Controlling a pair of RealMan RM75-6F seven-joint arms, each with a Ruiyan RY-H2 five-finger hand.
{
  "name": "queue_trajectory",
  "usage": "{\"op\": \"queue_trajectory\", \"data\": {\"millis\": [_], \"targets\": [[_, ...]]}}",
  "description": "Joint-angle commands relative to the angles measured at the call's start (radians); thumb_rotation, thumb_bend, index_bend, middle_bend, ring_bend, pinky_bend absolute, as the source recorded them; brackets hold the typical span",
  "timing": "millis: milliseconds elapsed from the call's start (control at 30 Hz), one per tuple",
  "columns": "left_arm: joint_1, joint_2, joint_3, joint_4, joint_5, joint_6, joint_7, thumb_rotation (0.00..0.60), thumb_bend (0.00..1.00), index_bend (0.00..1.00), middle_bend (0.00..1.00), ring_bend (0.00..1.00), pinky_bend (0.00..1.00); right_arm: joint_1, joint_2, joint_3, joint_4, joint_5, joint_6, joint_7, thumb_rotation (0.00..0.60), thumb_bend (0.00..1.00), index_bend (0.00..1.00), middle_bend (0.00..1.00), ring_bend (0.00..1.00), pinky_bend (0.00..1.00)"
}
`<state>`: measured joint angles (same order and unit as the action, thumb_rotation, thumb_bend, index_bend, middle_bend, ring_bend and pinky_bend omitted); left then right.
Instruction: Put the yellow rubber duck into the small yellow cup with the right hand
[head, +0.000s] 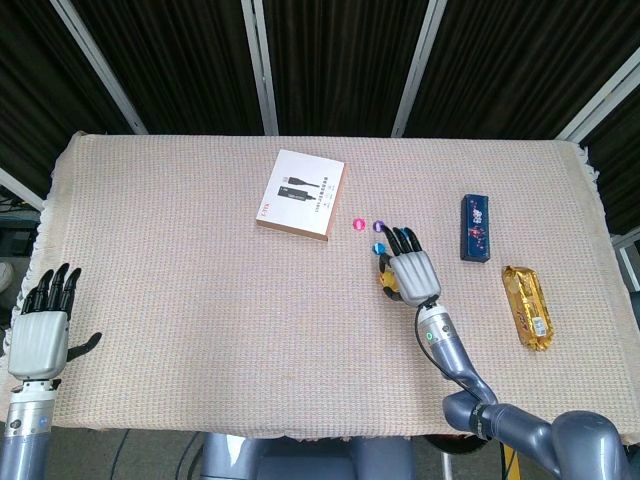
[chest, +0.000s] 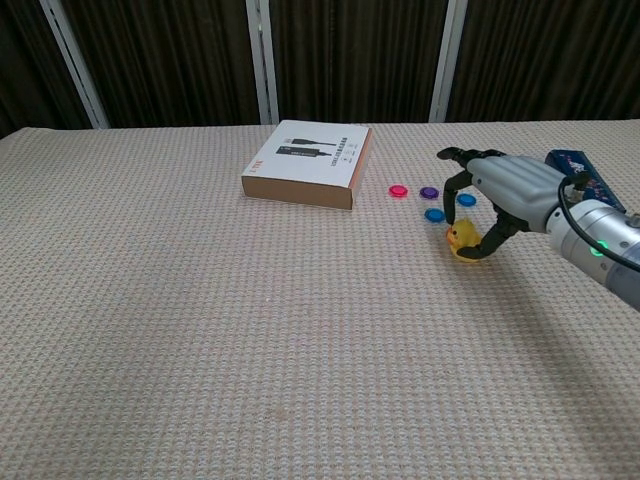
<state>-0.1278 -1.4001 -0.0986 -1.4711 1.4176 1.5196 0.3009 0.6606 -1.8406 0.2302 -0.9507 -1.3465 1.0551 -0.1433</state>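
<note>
The yellow rubber duck (chest: 461, 236) sits low over the mat right of centre, and my right hand (chest: 507, 189) arches over it, gripping it between thumb and curled fingers. From the head view only a sliver of the duck (head: 383, 281) shows beside my right hand (head: 411, 270). A bit of orange-yellow shows under the duck; I cannot tell whether it is the small yellow cup. No cup shows plainly anywhere. My left hand (head: 40, 333) rests open at the table's front left edge, holding nothing.
Small coloured discs lie just behind the duck: pink (chest: 399, 190), purple (chest: 429, 192) and blue (chest: 434, 214). A white box (chest: 308, 163) lies at the back centre, a dark blue box (head: 476, 228) and a gold packet (head: 527, 306) to the right.
</note>
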Motion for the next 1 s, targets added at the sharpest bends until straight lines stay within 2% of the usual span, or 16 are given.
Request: {"op": "queue_trajectory", "data": {"millis": [33,1000], "targets": [[-0.001,0.000,0.000,0.000,0.000,-0.002,0.000,0.600,0.04,0.00,0.00,0.00,0.17,0.001,0.004,-0.002,-0.003,0.000,0.004,-0.008,0.600,0.17,0.52,0.00,0.00,0.00],[-0.003,0.001,0.001,-0.007,0.002,-0.002,0.016,0.600,0.04,0.00,0.00,0.00,0.17,0.004,-0.016,-0.026,0.118,0.005,-0.023,0.080,0.600,0.17,0.52,0.00,0.00,0.00]]}}
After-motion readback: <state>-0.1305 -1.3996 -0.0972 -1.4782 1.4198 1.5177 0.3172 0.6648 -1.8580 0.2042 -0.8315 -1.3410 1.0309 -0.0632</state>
